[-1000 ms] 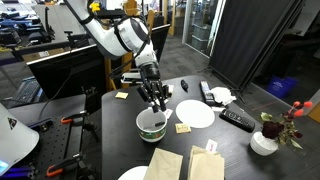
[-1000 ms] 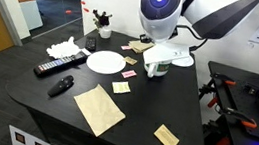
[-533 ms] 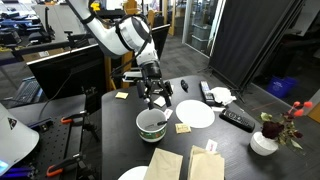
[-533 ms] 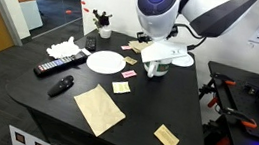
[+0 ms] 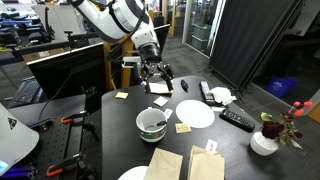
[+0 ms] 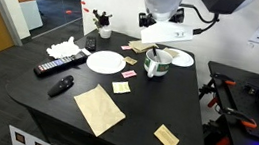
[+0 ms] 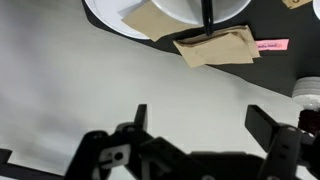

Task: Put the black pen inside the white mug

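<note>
The white mug (image 5: 151, 124) (image 6: 156, 64) stands near the middle of the black table. In the wrist view the mug (image 7: 180, 8) sits at the top edge, and the black pen (image 7: 207, 10) stands inside it as a thin dark stick. My gripper (image 5: 158, 84) (image 7: 205, 120) hangs well above the table, behind the mug, with nothing between its fingers. Its jaws stand wide apart. In an exterior view the gripper (image 6: 157, 48) is behind the mug.
A white plate (image 5: 196, 114) (image 6: 103, 61) lies beside the mug. Brown napkins (image 5: 165, 165) (image 6: 98, 109), a remote (image 5: 237, 119) (image 6: 54, 68), a black marker (image 6: 60, 85), yellow sticky notes (image 5: 183, 128) and a flower pot (image 5: 265, 140) are spread over the table.
The gripper was down at the mug with its jaws nearly together. It has opened wide and risen up and back, away from the mug.
</note>
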`<state>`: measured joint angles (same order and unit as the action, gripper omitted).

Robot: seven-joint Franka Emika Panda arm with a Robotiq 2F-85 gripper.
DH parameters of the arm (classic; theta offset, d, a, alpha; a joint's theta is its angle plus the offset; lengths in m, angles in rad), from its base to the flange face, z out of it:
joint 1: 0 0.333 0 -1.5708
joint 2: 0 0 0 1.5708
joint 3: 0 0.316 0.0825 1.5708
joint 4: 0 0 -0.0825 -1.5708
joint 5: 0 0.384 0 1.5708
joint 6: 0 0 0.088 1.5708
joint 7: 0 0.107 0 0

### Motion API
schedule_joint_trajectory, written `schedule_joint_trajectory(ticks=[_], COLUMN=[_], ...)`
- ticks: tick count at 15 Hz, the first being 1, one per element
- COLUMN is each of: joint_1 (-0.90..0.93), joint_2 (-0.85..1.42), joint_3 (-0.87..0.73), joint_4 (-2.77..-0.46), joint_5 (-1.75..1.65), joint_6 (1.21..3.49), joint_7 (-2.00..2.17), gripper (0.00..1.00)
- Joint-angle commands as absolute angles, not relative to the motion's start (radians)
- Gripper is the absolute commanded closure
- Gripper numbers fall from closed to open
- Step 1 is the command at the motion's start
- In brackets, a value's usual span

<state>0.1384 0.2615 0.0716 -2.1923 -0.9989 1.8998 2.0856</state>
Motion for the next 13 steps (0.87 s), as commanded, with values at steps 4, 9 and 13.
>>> schedule_joint_trajectory(ticks=[4, 9, 13], joint_1=[0.147, 0.145, 0.140], joint_2=[0.050, -0.048, -0.019], joint_3=[0.106, 0.125, 0.129], joint_4=[-2.283, -2.334, -2.312], joint_5=[-0.957, -0.962, -0.975], joint_6=[1.835, 1.859, 1.853], joint_7=[2.060, 2.016, 2.041], gripper=[0.00, 0.00, 0.00])
